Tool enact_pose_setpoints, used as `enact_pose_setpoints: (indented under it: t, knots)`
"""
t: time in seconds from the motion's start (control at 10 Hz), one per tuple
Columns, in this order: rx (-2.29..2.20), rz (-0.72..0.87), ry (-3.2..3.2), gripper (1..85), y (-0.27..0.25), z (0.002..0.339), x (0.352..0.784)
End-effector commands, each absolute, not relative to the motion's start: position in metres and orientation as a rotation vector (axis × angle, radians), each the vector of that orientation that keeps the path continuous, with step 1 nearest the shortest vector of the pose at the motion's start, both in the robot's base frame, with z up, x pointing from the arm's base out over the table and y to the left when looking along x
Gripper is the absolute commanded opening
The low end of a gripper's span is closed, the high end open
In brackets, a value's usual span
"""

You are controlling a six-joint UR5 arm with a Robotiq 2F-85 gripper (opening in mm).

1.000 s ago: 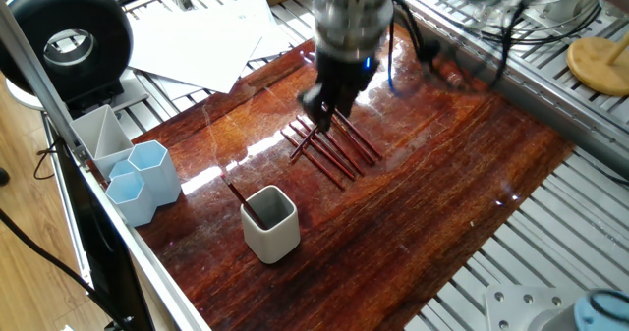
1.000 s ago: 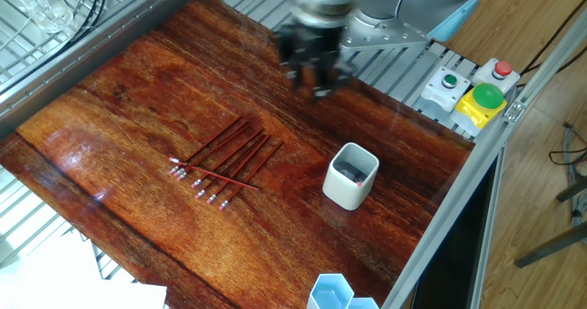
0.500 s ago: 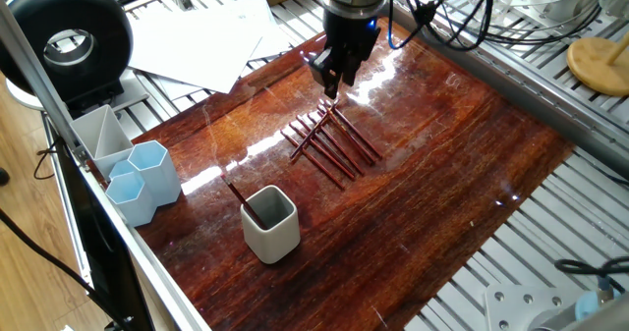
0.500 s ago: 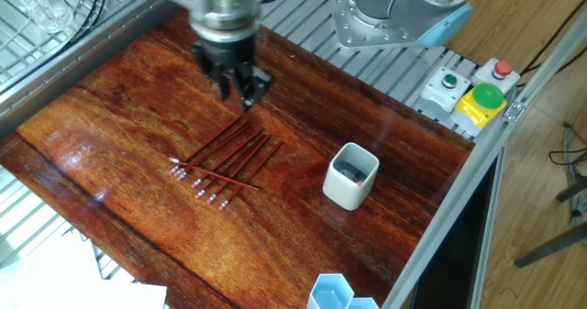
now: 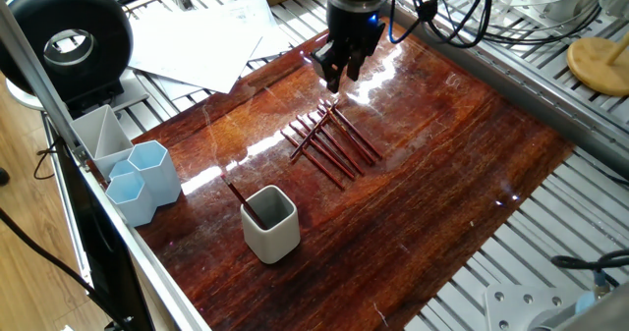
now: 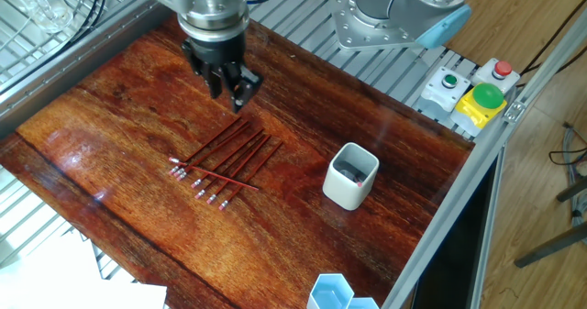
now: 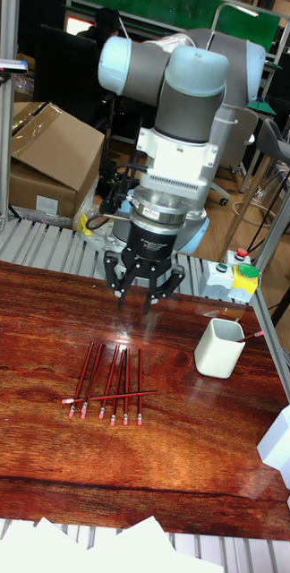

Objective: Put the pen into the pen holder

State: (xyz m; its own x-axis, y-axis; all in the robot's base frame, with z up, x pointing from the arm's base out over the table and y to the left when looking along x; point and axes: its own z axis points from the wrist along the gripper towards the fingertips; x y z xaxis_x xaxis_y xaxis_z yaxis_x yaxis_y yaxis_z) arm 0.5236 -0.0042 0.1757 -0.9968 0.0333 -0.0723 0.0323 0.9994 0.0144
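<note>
Wooden tabletop [image 6: 128,107]: open hand [image 6: 227,82] above pens [image 6: 225,158], pen holder [image 6: 351,175] aside

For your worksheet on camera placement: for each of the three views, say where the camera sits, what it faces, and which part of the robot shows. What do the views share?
One fixed view: high at the holder's corner, facing the papers; shows pincer and wrist.
The other fixed view: high opposite, facing the arm's base; shows pincer.
Tall fixed view: low at the table's paper edge, facing the whole arm; pincer open.
All share the pens and the pen holder.
</note>
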Motion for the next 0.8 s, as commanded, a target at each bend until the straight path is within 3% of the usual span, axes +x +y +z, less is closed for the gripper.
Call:
enact_pose_setpoints:
  t: [0.0,0.4,0.7]
  knots:
    - [0.048,0.071,3.052,40.7,-0.027,0.162,0.563]
    - [-0.065,0.066,3.046,43.0,-0.083,0.132,0.622]
    - [-0.005,0.036,3.05,42.0,-0.076,0.137,0.616]
